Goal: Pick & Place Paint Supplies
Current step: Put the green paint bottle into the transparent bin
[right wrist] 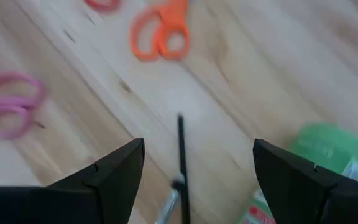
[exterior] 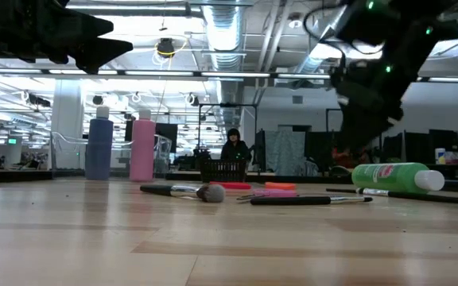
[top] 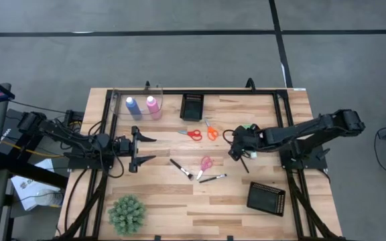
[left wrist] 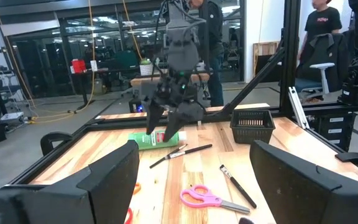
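Note:
My right gripper (right wrist: pixel 197 180) hovers open above the table, right of the middle (top: pixel 236 144). A thin dark brush (right wrist: pixel 182 155) lies on the wood below, between its fingers and untouched. The green bottle (right wrist: pixel 328 149) lies on its side next to it (exterior: pixel 396 176). Blue (top: pixel 133 106) and pink (top: pixel 153 106) bottles stand upright near the far edge. Red (top: pixel 193 134), orange (top: pixel 212 130) and pink (top: pixel 205 163) scissors lie flat at mid-table, with two more brushes (top: pixel 181 169) (top: pixel 212 178). My left gripper (top: pixel 143 148) waits open on the left, raised off the table.
One black mesh tray (top: pixel 191 106) sits by the far edge, another (top: pixel 267 197) near the right front corner. A spiky green plant (top: pixel 126 214) stands at the near left. A clear wall (top: pixel 116 100) curves around the two standing bottles. People show in the room behind.

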Controlling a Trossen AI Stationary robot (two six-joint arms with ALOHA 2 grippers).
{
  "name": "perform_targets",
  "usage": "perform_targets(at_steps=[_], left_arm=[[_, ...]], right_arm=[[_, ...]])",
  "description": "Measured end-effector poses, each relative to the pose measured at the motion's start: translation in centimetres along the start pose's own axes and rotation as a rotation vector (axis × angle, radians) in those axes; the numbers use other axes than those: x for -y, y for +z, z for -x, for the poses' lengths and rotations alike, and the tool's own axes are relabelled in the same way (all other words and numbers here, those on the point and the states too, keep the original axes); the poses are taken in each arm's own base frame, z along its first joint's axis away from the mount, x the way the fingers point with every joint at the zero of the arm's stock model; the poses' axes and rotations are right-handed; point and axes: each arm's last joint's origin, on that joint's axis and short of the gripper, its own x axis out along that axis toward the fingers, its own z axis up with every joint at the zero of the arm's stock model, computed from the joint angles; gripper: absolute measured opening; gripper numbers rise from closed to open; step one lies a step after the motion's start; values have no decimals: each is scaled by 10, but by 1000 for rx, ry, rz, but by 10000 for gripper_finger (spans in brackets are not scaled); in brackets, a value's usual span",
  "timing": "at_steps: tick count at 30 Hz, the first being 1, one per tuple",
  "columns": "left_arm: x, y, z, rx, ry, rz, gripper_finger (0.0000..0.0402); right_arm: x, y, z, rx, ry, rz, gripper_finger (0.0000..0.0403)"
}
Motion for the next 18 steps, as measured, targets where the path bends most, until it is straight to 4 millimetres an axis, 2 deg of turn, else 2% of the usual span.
perform_targets(at_steps=[7, 18], left_arm=[[0, -1, 0, -6, -1, -2, 298], [0, -2, 0, -22, -2, 2, 298]], right_arm=[[6, 2, -4, -81, -99, -51, 285], [14, 15, 15, -178, -184, -35, 286]])
